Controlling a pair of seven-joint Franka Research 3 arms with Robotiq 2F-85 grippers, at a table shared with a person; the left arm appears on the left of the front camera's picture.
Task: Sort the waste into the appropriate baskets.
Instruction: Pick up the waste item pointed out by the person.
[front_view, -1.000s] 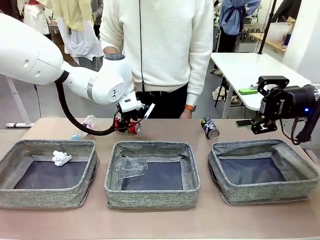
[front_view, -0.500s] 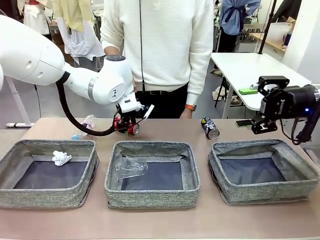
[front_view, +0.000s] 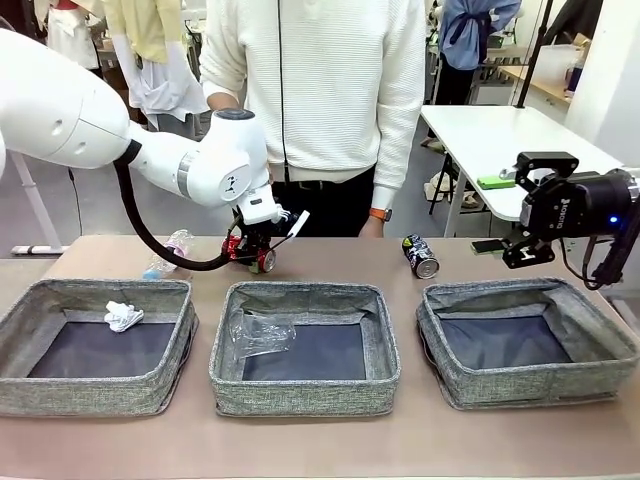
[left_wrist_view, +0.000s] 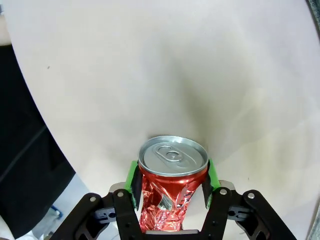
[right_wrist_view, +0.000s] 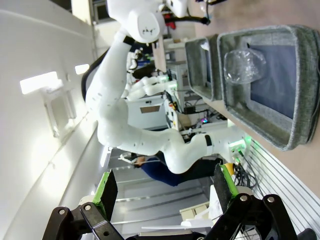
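**A:** What do you see from your desk?

**B:** First I see the table (front_view: 320, 445). A person (front_view: 330, 90) in a white sweater stands at its far side. My left arm (front_view: 60, 110) comes in from the left and reaches toward the middle of the table.

**A:** And the baskets?

**B:** Three grey baskets stand in one row on my side: the left basket (front_view: 90, 395), the middle basket (front_view: 300, 395) and the right basket (front_view: 530, 385).

**A:** How are the grippers?

**B:** The left gripper (left_wrist_view: 171, 172) is clenched on the red can (left_wrist_view: 170, 210). In the left wrist view both green pads (left_wrist_view: 132, 175) press its dented sides, and its lid faces the camera. In the front view I see the can just behind the far left corner of the middle basket. I cannot tell if it touches the table. The right gripper (front_view: 527, 255) is released. Its jaws stand wide apart and grasp no thing. It hangs over the far rim of the right basket.

**A:** Where is the other waste?

**B:** One clear cup (front_view: 258, 333) lies in the middle basket, near its left wall. A bottle (front_view: 170, 252) lies on the table behind the left basket. The dark can (front_view: 421, 256) lies on its side on the table, behind the gap between the middle and right baskets. The tissue (front_view: 123, 316) is in the left basket, near its far wall.
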